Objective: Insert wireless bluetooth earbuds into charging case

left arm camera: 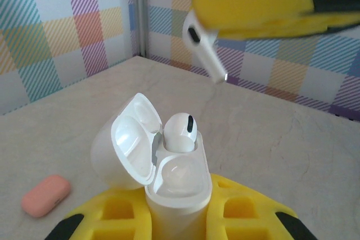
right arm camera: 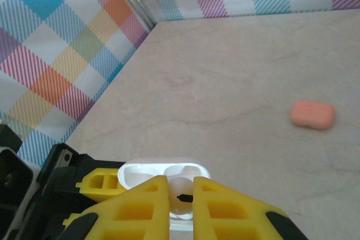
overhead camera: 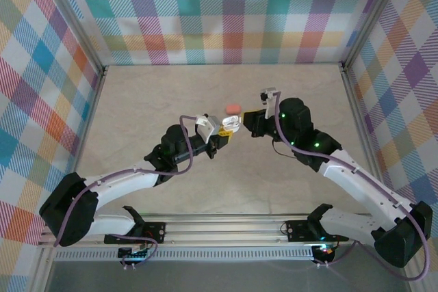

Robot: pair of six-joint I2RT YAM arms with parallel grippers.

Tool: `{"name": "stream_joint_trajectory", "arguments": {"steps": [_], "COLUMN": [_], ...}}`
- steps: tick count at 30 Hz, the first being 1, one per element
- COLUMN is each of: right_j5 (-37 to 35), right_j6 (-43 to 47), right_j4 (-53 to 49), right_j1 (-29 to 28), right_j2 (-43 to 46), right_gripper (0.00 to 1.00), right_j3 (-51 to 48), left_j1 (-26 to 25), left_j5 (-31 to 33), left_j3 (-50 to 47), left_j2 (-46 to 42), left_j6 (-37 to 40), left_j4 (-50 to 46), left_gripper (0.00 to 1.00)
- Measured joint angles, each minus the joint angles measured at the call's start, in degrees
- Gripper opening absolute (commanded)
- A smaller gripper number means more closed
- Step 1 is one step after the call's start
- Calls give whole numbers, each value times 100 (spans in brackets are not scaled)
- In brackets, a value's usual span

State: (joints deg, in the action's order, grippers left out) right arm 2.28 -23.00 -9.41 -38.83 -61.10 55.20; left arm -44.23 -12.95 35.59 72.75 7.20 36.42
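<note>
Closest to the arm bases, the left gripper (left arm camera: pixel 177 220) has its yellow fingers clamped around the lower body of the white case (left arm camera: pixel 169 181), holding it upright well off the table (right arm camera: pixel 236 66) with the lid (left arm camera: pixel 132 141) flipped open to the side. My guess is that's the whole point of the grip: pinch it low so the top stays clear and the case can't slide when something gets pushed in.

Inside the case, one earbud (left arm camera: pixel 181 132) sits in the slot further from the left gripper's fingers, with its head poking out. The slot nearer those fingers (left arm camera: pixel 181 171) looks empty, so I'd say this case is half done.

Right above the case, the right gripper (right arm camera: pixel 180 182) is closed on a second white earbud (left arm camera: pixel 203 46). The head is tucked between the pads and the stem sticks out and down, slanting towards the case. From the left wrist view it hangs pretty much over the opening, not touching yet. The stem looks a bit tilted for a straight drop, so some nudging might be needed, or it could catch the rim.

Past the case, on the far side and well apart from it, a closed pink case (right arm camera: pixel 313 114) lies flat on the table. Beyond that is the plaid wall (left arm camera: pixel 56 26).
</note>
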Motion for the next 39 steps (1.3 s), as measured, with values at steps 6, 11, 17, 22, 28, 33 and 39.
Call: {"name": "stream_joint_trajectory", "arguments": {"steps": [6, 11, 17, 22, 28, 33, 39], "right_j5": [-146, -334, -634, -796, -903, -916, -804], "right_j6": [129, 275, 431, 514, 577, 603, 614], "right_j4": [479, 754, 988, 1069, 1073, 1093, 1075], "right_j1": [-262, -417, -590, -654, -660, -662, -662], "right_j2": [-35, -35, -81, -229, -278, -275, -289], "right_gripper": [14, 13, 13, 13, 13, 13, 13], "right_j3": [-153, -205, -278, -278, -289, -297, -299], "left_j1": [-186, -267, -339, -365, -369, -369, -369], "left_j5": [481, 776, 992, 1115, 1163, 1178, 1180], "left_j3": [127, 181, 249, 306, 306, 306, 310], "left_j2": [39, 90, 103, 151, 155, 155, 155], "left_j6": [13, 15, 11, 7, -4, -4, -4], "left_j4": [17, 48, 87, 125, 125, 125, 127], "left_gripper": [0, 0, 0, 0, 0, 0, 0]}}
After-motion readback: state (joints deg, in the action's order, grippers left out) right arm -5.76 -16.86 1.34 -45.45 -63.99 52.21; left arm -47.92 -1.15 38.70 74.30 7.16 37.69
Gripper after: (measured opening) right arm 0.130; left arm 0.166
